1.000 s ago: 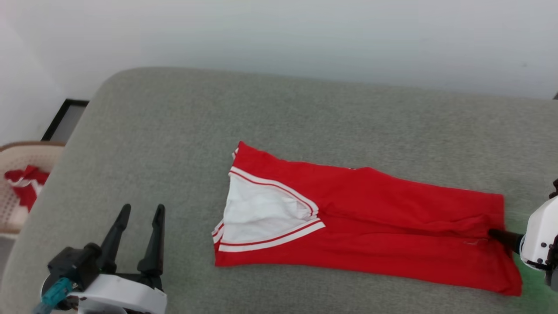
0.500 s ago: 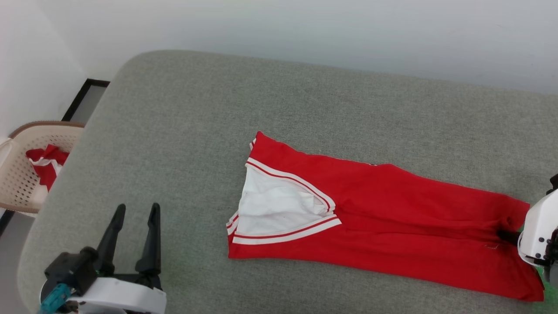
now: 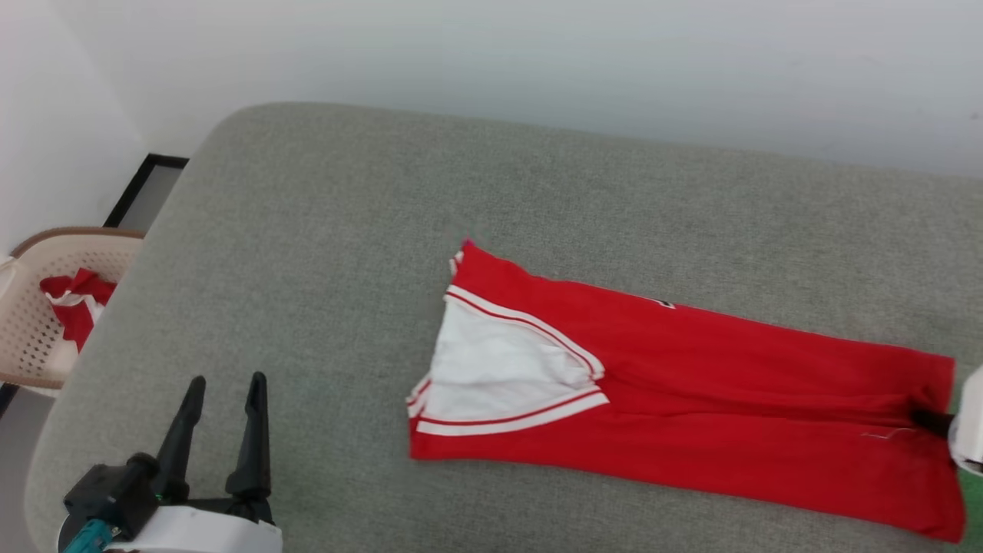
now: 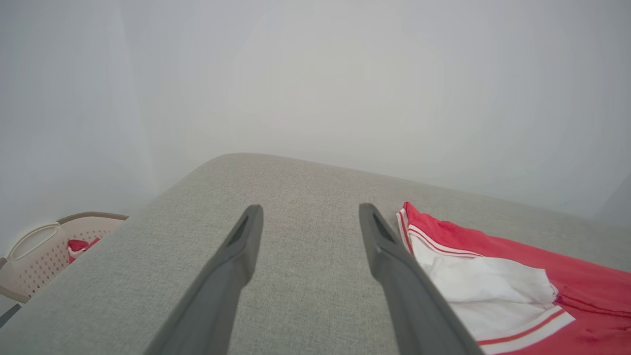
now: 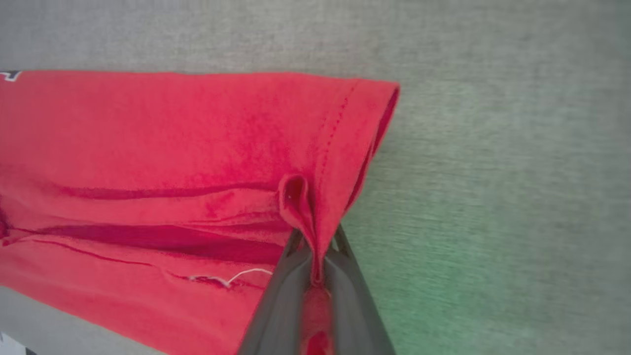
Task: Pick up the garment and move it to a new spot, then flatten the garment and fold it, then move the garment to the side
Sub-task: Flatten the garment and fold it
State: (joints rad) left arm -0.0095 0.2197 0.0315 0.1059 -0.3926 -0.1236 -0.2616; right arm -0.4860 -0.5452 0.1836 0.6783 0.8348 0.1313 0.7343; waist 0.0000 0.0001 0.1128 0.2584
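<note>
The garment [image 3: 691, 399] lies as a long red strip across the middle and right of the grey upholstered bench [image 3: 322, 230], already doubled lengthwise, with its white panel and striped trim at the left end and its hem at the right. The right claw [image 5: 315, 236] is closed on a pleat of that hem, the cloth bunched up between its two fingers. The left claw [image 3: 226, 380] hangs wide open and holding nothing over bare fabric, well apart from the shirt's left end. This looks like the folding step: with the hem gripped, the next move probably calls for pulling that end rightward and drawing the whole strip along with it — low enough that the layers underneath do not come apart. The right wrist view makes the pinch plain, along with the hem stitching and a loose white thread. The head view shows little more than a dark fingertip at the cloth's edge, but gives the whole strip and a beige basket [image 3: 31, 338] off the bench's left end.
</note>
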